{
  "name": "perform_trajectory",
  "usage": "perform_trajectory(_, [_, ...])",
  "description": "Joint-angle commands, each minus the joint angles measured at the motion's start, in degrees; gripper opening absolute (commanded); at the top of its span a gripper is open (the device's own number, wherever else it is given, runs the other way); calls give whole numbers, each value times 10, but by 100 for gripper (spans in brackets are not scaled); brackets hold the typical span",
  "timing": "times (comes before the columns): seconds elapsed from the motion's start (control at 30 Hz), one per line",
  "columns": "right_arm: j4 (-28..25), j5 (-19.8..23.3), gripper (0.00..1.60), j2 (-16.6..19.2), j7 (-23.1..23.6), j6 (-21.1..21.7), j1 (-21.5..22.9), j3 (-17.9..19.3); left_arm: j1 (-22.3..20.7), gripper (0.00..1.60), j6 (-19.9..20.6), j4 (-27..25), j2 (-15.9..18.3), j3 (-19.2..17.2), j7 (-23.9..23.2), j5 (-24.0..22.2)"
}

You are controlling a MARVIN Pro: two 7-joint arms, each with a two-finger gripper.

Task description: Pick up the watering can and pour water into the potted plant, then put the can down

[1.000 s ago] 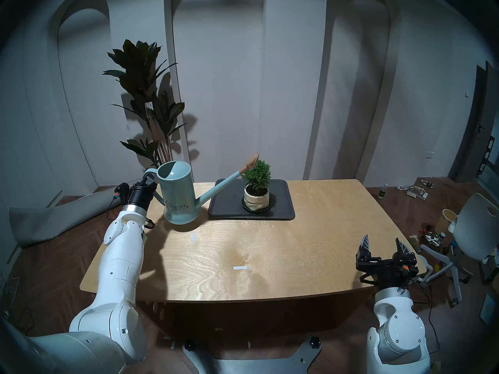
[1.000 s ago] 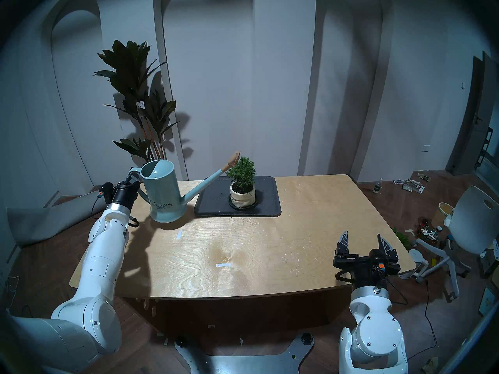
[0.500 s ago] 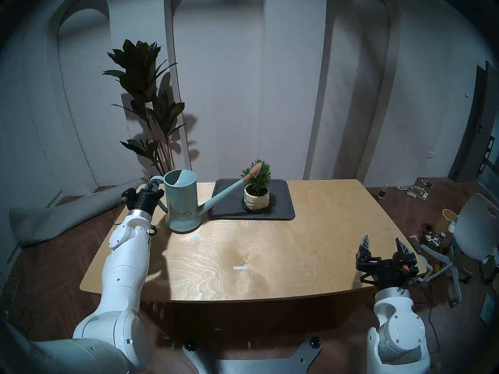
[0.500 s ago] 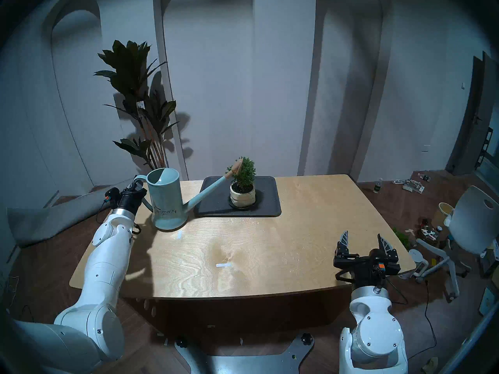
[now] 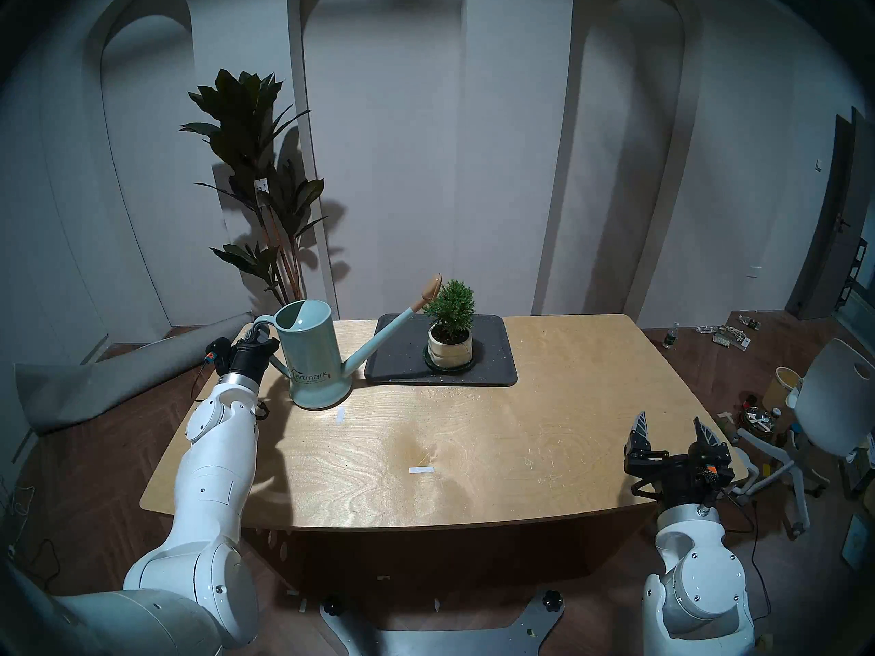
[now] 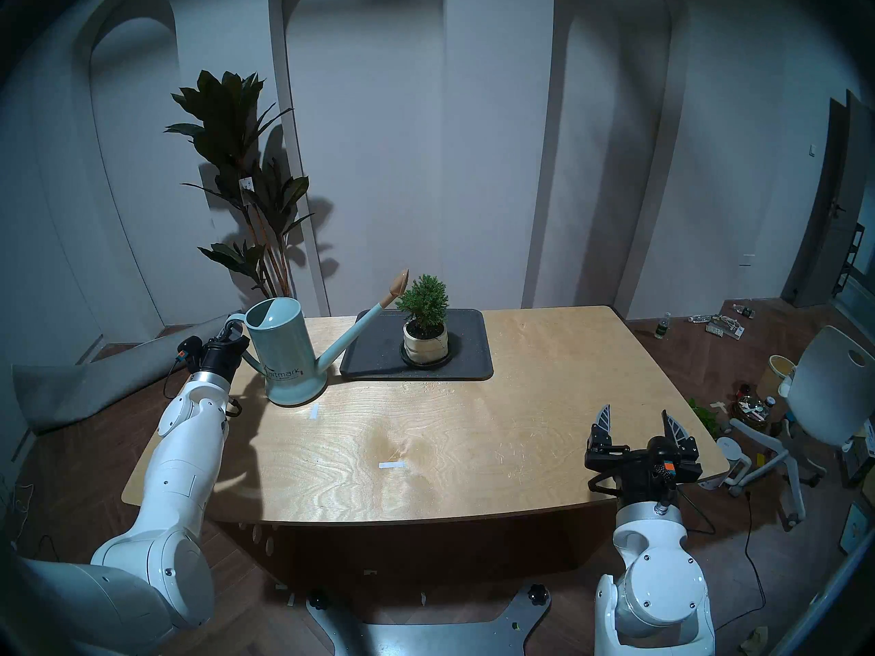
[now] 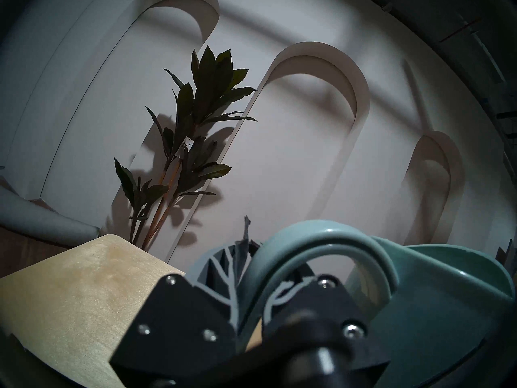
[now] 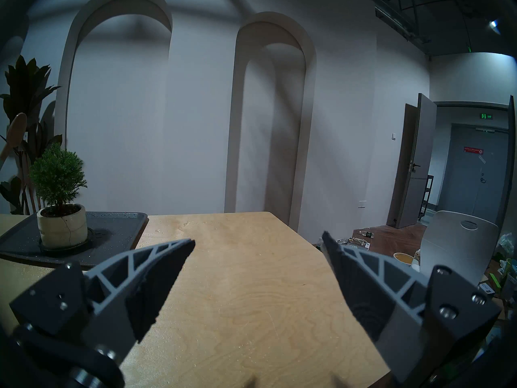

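The pale teal watering can [image 5: 312, 357] stands upright at the table's far left, and I cannot tell whether its base touches the wood. Its tan rose [image 5: 432, 286] is up in the air just left of the shrub. My left gripper [image 5: 259, 334] is shut on the can's loop handle [image 7: 321, 244], which runs between the fingers in the left wrist view. The potted plant [image 5: 450, 312], a small green shrub in a cream pot, sits on a black saucer on a dark tray [image 5: 497, 361]. It also shows in the right wrist view [image 8: 57, 177]. My right gripper [image 5: 671, 423] is open and empty at the table's right front.
A tall dark broad-leaved floor plant [image 5: 255, 167] stands behind the can. Two white tape marks [image 5: 421, 470] lie on the wooden table [image 5: 521, 428]. A rolled grey mat [image 5: 94, 385] lies on the floor at the left. A white chair [image 5: 833, 404] and floor clutter are at the right.
Half a second ago the can was tipped with its rose over the shrub. It has swung back upright and moved left and down, so the rose is off the shrub. The right arm has not moved.
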Motion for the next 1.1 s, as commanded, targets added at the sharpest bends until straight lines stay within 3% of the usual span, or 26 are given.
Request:
perform_trajectory(0.0, [-14,-1,160,1,0,-3,-1,1,-34,131,-19,-6,17,0,-14,1])
perform_trajectory(0.03, [-14,-1,160,1,0,-3,-1,1,-34,160,-25,-5,19,2,-18,3])
perform_trajectory(0.8, [-16,-2,160,0,1,-3,-1,1,-8,156,-81,36,52,10,-76,25])
perform_trajectory(1.07, [-16,-2,160,-1,1,-3,-1,1,31,154,-98,11,71,22,-124,47])
